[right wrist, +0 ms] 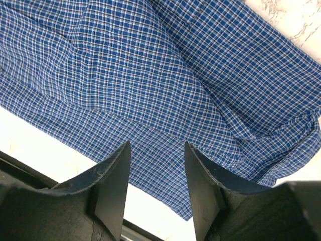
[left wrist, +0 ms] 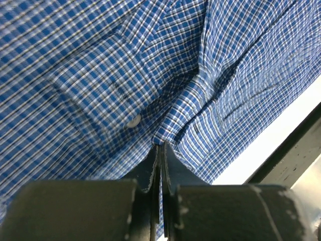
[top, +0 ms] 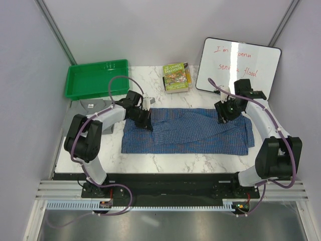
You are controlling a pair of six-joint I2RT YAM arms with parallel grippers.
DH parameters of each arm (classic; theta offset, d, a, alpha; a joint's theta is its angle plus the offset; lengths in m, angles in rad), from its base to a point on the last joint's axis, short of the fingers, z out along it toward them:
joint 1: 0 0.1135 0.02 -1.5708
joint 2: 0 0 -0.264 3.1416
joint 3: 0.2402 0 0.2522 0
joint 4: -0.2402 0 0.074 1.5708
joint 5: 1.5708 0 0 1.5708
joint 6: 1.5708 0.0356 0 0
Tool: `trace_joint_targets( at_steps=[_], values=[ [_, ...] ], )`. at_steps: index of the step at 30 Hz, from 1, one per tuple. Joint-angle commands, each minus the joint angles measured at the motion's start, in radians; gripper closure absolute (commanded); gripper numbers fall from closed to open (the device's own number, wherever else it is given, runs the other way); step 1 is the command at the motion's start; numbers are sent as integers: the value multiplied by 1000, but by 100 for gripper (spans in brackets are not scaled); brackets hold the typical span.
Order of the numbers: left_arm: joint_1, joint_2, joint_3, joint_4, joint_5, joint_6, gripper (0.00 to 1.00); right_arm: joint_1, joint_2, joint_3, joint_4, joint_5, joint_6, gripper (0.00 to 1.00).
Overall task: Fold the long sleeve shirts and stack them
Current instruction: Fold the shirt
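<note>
Pinching blue shirt (top: 190,134) fold, left gripper (left wrist: 159,149) clenched; right gripper (right wrist: 156,146) spread over it.

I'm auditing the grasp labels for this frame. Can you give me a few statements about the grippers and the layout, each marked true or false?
1. The left gripper is shut on a fold of the blue shirt. True.
2. The right gripper is shut on the shirt too. False: its fingers stand apart above the cloth.
3. The blue shirt lies in the green tray. False: it is spread on the table, nearer the arms than the tray.
4. The book lies between the tray and the whiteboard. True.
</note>
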State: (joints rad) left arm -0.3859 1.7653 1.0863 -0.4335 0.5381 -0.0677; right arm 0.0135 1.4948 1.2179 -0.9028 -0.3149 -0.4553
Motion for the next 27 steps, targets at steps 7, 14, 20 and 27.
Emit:
trace_joint_targets(
  at_steps=[7,14,20,27],
  values=[
    [5,-33,43,-120,-145,97,97,3,25,2,34,-105,32,49],
    [45,-29,49,-106,-178,121,98,75,74,-24,97,-141,72,52],
    [45,-21,90,-132,-185,149,98,89,97,-29,130,-106,83,53],
    [42,-6,144,-166,-179,183,96,77,70,-61,81,-33,23,66]
  ],
)
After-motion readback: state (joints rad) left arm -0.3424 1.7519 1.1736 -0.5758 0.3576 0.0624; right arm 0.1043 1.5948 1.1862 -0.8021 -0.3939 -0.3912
